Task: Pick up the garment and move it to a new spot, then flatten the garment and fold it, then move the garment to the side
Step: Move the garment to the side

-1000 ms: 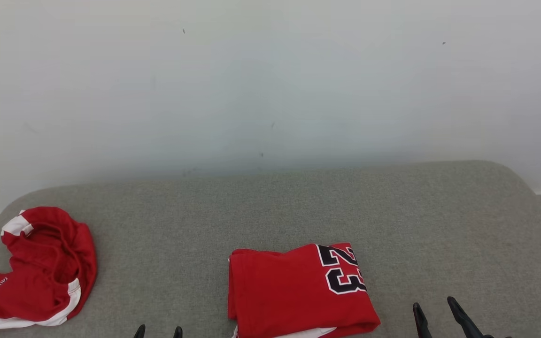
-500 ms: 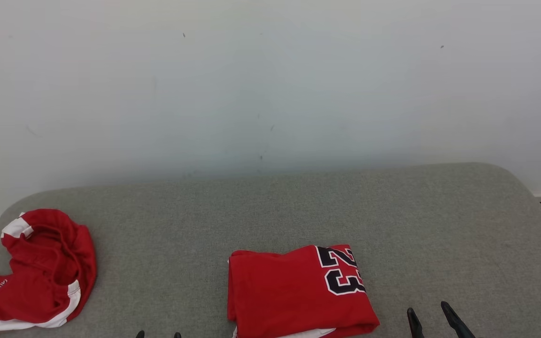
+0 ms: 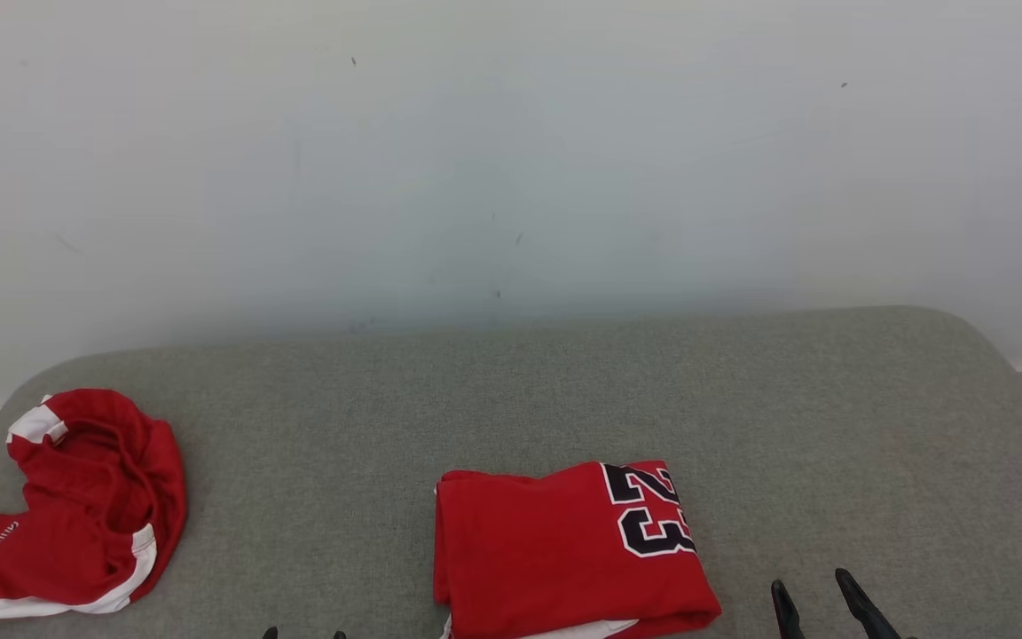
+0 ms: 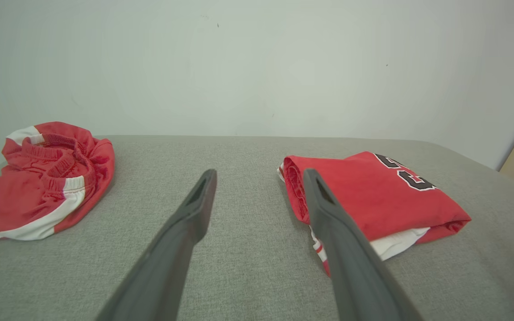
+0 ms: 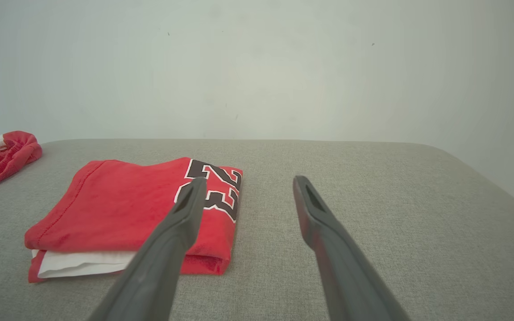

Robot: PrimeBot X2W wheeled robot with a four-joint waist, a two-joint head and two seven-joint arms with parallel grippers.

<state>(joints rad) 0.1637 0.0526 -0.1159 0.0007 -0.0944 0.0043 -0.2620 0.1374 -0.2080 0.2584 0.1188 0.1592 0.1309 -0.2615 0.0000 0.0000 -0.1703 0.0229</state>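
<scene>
Right claw (image 3: 809, 580) barely moved, open, left claw (image 3: 304, 633) open, tips barely showing, folded garment (image 3: 555, 550) near edge cropped.

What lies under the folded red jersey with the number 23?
A white fabric layer peeks out beneath the folded red number-23 jersey, on the grey upholstered surface. The inner folds are covered.

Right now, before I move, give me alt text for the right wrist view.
A folded red jersey with a black 23 lies on the grey fabric surface, to the left of the open, empty right gripper. A crumpled red-and-white garment sits at the far left edge, a pale wall behind.
</scene>
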